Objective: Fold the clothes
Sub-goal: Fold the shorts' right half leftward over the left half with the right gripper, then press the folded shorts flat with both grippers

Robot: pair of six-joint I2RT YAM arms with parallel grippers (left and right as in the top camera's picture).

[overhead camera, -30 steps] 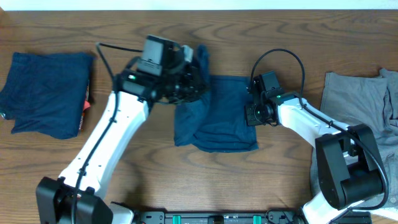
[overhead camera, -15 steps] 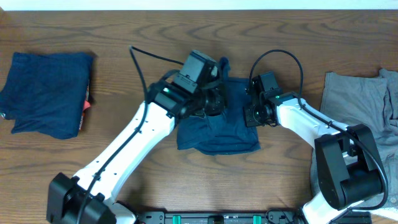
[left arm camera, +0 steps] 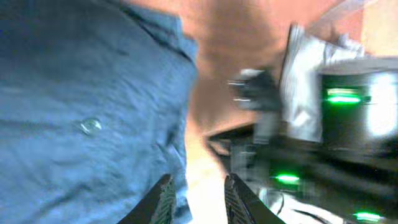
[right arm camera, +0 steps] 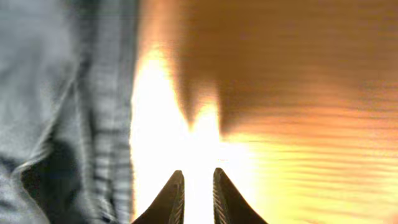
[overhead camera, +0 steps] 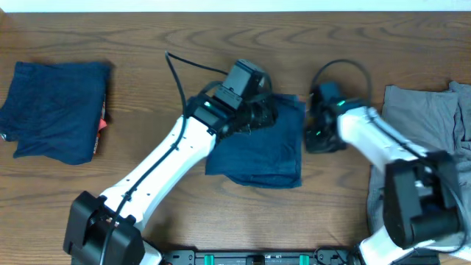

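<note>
A dark navy pair of the clothes (overhead camera: 257,151) lies folded at the table's middle. My left gripper (overhead camera: 271,112) hovers over its top right part. In the left wrist view the left gripper (left arm camera: 199,186) is open with nothing between the fingers, and the navy cloth (left arm camera: 87,112) spreads to its left. My right gripper (overhead camera: 318,138) sits just off the pair's right edge, over bare wood. In the right wrist view the right gripper (right arm camera: 198,177) is slightly open and empty. Blurred greyish cloth (right arm camera: 62,106) fills the left of that view.
Another navy pair (overhead camera: 55,110) lies at the far left with a small red item (overhead camera: 101,125) at its right edge. A light grey pair (overhead camera: 419,118) lies at the far right, under the right arm's reach. The table's far edge runs along the top.
The left arm swept right, carrying a raised navy flap over the pair, and its jaws opened. The right gripper let go of the pair's right edge and drew back to the right.
</note>
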